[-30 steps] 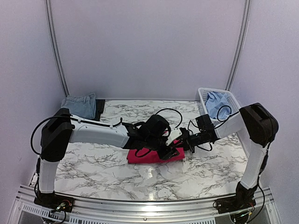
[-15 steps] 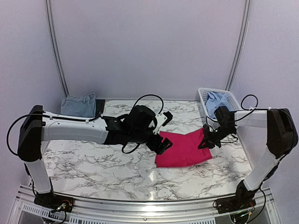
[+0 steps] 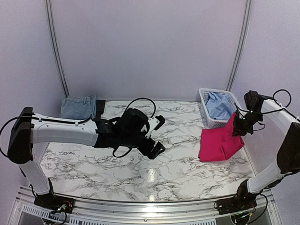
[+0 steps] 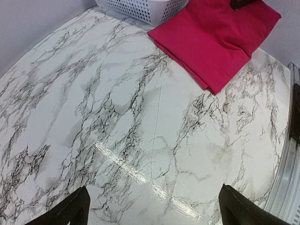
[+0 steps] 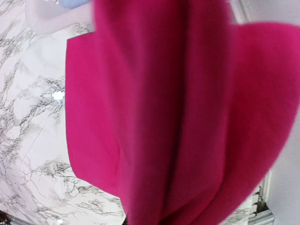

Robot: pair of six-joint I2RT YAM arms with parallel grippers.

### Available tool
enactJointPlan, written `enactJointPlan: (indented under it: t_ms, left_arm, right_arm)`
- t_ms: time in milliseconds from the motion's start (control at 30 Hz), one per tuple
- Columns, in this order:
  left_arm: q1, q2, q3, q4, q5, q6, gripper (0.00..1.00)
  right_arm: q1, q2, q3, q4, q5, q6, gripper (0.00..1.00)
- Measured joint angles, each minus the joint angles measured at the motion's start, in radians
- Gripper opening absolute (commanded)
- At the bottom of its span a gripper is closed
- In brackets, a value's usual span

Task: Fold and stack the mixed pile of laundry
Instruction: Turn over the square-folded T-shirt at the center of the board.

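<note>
The folded pink-red T-shirt (image 3: pixel 218 144) lies at the right side of the marble table, its far corner lifted by my right gripper (image 3: pixel 237 126), which is shut on it. It fills the right wrist view (image 5: pixel 178 117) and hides the fingers there. In the left wrist view the T-shirt (image 4: pixel 215 37) lies ahead at top right. My left gripper (image 3: pixel 157 136) is open and empty over the table's middle, its fingertips (image 4: pixel 75 211) wide apart above bare marble. A light blue shirt (image 3: pixel 217 104) lies in the white basket. A faded denim piece (image 3: pixel 79 106) lies folded at the back left, on a dark one (image 3: pixel 100 108).
The white slatted basket (image 3: pixel 204 101) stands at the back right, just behind the T-shirt; it shows at the top of the left wrist view (image 4: pixel 140 7). The table's metal front rail (image 3: pixel 140 204) runs along the near edge.
My right gripper has dragged the pink-red T-shirt from the table's middle to the right side and lifted its corner. My left gripper let go and drew back left.
</note>
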Motion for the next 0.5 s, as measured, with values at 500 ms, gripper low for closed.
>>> enactJointPlan:
  t_ms: [500]
  left_arm:
    - [0.0,-0.056,-0.039,-0.021,-0.035,-0.008,0.99]
  right_arm:
    - [0.012,-0.048,0.32,-0.209,0.426,0.025,0.0]
